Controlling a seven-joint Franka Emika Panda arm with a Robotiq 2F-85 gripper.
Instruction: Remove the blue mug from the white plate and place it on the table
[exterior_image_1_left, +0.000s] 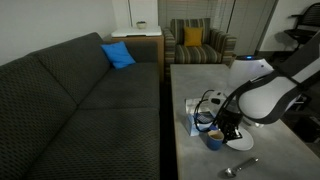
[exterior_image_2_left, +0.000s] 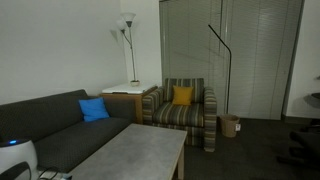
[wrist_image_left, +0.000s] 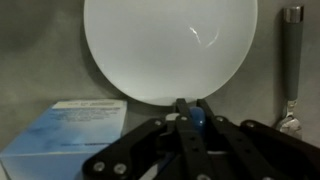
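In the wrist view my gripper (wrist_image_left: 191, 104) is shut on the blue mug (wrist_image_left: 199, 118); only a sliver of blue shows between the fingers. The white plate (wrist_image_left: 170, 48) lies empty just beyond the fingertips. In an exterior view the gripper (exterior_image_1_left: 224, 128) holds the blue mug (exterior_image_1_left: 213, 140) low over the grey table (exterior_image_1_left: 190, 80), just beside the white plate (exterior_image_1_left: 241, 145). I cannot tell whether the mug touches the table. The table also shows in an exterior view (exterior_image_2_left: 130, 152).
A white and blue box (wrist_image_left: 68, 128) lies next to the mug, also seen in an exterior view (exterior_image_1_left: 193, 118). A spoon (wrist_image_left: 292, 60) lies beside the plate (exterior_image_1_left: 240, 167). A dark sofa (exterior_image_1_left: 80, 90) runs along the table.
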